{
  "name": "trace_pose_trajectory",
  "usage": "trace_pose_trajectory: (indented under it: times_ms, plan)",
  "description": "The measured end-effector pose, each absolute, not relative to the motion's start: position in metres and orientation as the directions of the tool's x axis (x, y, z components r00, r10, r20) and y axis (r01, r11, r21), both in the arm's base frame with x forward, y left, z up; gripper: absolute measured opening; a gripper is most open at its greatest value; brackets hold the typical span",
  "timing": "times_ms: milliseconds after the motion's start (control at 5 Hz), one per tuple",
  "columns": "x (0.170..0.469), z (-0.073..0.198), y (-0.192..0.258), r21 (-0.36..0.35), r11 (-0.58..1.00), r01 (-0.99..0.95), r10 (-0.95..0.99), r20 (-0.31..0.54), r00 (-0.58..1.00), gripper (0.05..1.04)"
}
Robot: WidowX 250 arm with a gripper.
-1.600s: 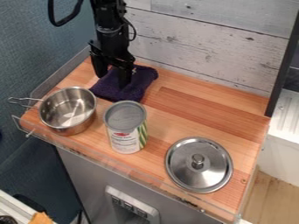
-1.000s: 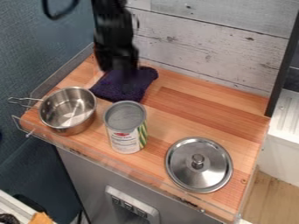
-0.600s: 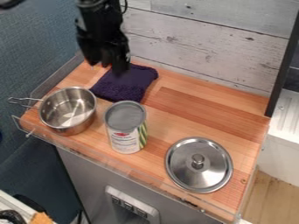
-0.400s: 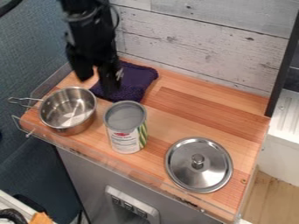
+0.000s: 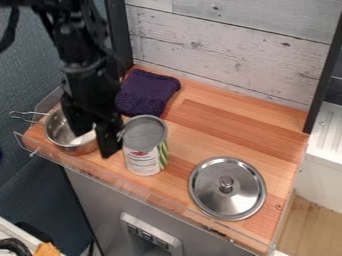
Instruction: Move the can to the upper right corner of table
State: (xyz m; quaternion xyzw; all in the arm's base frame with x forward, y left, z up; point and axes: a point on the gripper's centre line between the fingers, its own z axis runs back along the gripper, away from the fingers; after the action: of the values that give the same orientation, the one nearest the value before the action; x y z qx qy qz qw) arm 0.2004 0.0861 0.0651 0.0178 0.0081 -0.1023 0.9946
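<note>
Left to right: metal pot (image 5: pixel 57 131) at the left end of the wooden table (image 5: pixel 207 132), handle out to the left, partly hidden by the black gripper (image 5: pixel 92 143), which hangs pointing down in front of it, jaws apart with a gap between, nothing grasped. Dark purple cloth (image 5: pixel 147 90) lies behind, near the back wall; the can (image 5: pixel 144 161) stands upright just right of the gripper, toward the front edge and left of the table's middle, can't tell if they touch. Round metal lid (image 5: pixel 227 200), knob up, lies flat at front right.
</note>
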Motion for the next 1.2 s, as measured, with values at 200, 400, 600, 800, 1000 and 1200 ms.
trace_pose_trajectory:
  times_ms: [200,400,600,800,1000,1200]
  plan:
    - [0.196,0.042,0.1,0.031,0.983,0.183,-0.18,-0.086,0.98,0.999]
    - [0.204,0.016,0.092,-0.008,0.981,0.195,-0.194,-0.129,0.972,0.999]
    - [0.225,0.002,0.072,-0.049,0.966,0.253,-0.257,-0.133,0.957,0.999]
    - [0.245,0.003,0.056,-0.078,0.956,0.281,-0.288,-0.105,0.952,0.998]
    - [0.265,0.007,0.037,-0.071,0.949,0.309,-0.314,-0.075,0.947,0.998]
    - [0.29,0.003,0.02,-0.072,0.945,0.318,-0.323,-0.073,0.944,0.998]
